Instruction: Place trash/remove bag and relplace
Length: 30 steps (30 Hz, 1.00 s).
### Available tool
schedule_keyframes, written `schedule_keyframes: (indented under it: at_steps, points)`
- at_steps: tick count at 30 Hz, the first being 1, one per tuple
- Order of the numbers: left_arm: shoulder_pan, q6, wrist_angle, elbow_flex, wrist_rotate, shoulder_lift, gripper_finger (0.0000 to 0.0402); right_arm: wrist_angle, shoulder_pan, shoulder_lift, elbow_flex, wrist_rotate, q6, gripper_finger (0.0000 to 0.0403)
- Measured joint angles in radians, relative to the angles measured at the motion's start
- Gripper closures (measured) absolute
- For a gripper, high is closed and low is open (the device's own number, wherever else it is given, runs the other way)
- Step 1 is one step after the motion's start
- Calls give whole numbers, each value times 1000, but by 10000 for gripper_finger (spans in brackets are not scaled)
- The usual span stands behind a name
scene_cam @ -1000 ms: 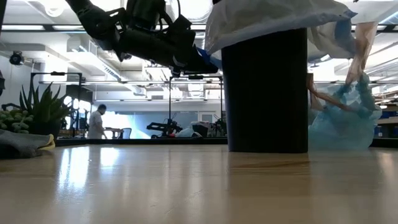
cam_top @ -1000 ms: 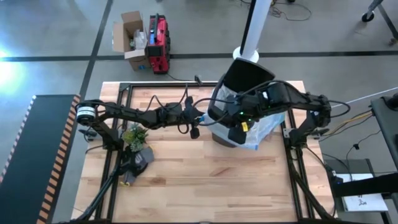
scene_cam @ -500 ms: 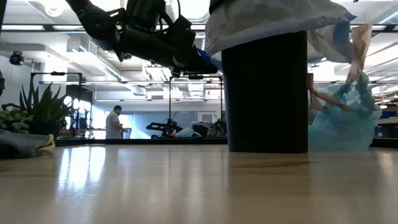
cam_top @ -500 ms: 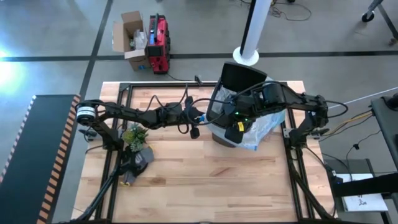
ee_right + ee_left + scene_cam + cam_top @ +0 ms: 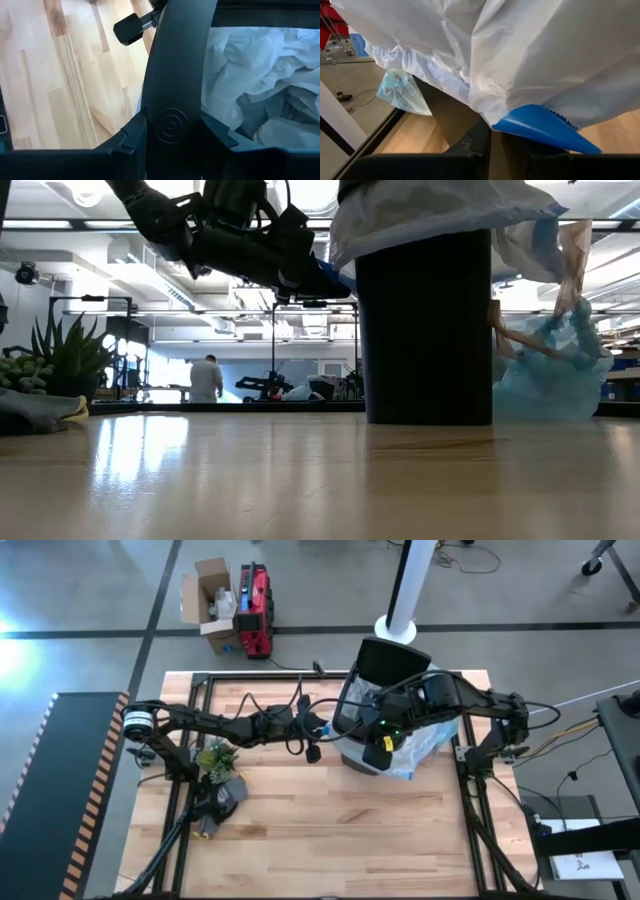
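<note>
The thin, crinkly, translucent light-blue plastic bin liner (image 5: 434, 743) lies slumped on the pale wooden slatted table (image 5: 330, 830), just beside the tall black cylindrical bin (image 5: 425, 330), on the side towards the right arm's base. In the low view, the liner (image 5: 552, 375) rests on the tabletop with an orange-brown plastic drawstring (image 5: 574, 260) showing at its top. In the left wrist view, it (image 5: 399, 91) appears beyond the bin.

A white translucent plastic bag (image 5: 520, 55) is draped over the bin's mouth and hangs down around the upper wall (image 5: 430, 210). In the right wrist view, its folds (image 5: 260, 70) fill the bin's inside behind the black rim (image 5: 172, 75).

The left gripper (image 5: 325, 730) is at the bin's upper edge on the left arm's side, raised above the table (image 5: 312, 277). Its fingers (image 5: 470, 150) are pressed together on a bright blue strip (image 5: 540, 127) at the white bag's hem.

The right gripper (image 5: 380, 750) reaches over the bin from the right, at the rim on the near side. Its fingers stand a little apart.

Well apart, by the left arm's base, a small green spiky plant (image 5: 215, 757) sits beside a grey cloth bundle (image 5: 222, 795).

On the floor beyond the table stand an open cardboard box (image 5: 208, 602) and a red case (image 5: 258, 598).

A person (image 5: 207, 378) stands far back in the room.
</note>
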Motion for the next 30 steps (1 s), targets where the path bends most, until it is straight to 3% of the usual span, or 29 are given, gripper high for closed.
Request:
schedule_keyframes:
  at_steps: [6,15,25,30]
  points:
    - [-1,8,0,0,0,0,372,-60,21,0,46,61,54,299]
    - [-1,8,-3,0,0,0,375,-59,40,-13,103,69,126,299]
    - [-1,7,-6,0,0,0,372,-54,35,-13,-6,66,144,299]
    - [-1,7,-6,0,0,0,375,-57,37,-13,-36,137,149,299]
